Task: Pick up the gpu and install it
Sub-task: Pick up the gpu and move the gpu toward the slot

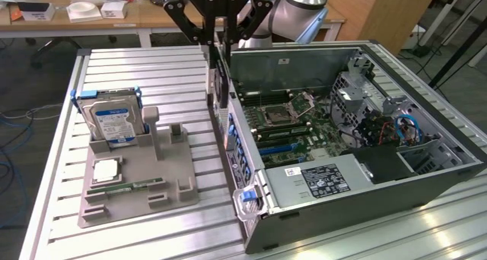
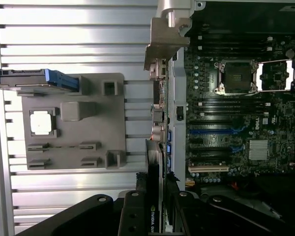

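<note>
A tray [image 1: 137, 180] with a hard drive [image 1: 113, 120] sits on the exterior view's left. At centre, the gripper [image 1: 220, 40], partly closed, clamps the gpu [image 2: 154, 164], which hangs upright over the wall of the open case [image 1: 365, 186] to the right.

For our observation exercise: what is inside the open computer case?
Motherboard with an open CPU socket, a labelled power supply and blue cables. Whatever lies under the power supply is hidden. The gpu hangs in the gripper at the case wall, not inside.

Hard drive [image 1: 113, 122] upright in grey holder [image 1: 173, 170]; chip, perhaps CPU [image 1: 105, 170]
</note>
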`<action>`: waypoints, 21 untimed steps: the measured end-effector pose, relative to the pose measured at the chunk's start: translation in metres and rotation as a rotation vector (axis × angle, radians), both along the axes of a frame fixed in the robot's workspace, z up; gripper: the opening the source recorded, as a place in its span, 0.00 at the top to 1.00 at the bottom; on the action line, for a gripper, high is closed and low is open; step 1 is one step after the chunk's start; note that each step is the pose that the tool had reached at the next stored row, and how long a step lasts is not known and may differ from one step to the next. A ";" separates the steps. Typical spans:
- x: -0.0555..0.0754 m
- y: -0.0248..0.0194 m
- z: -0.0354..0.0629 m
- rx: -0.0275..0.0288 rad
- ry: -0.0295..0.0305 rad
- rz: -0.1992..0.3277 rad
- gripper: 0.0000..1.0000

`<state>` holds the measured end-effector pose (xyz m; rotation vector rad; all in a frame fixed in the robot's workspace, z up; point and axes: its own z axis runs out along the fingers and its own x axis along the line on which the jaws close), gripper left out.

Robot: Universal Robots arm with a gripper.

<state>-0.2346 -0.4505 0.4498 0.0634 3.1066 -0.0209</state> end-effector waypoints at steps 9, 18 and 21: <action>0.014 0.0000 0.0000 0.0001 -0.0001 0.000 0.74; 0.028 0.0000 0.0000 0.0000 0.0000 0.000 0.74; 0.033 0.0000 0.0000 0.0000 0.0000 0.000 0.74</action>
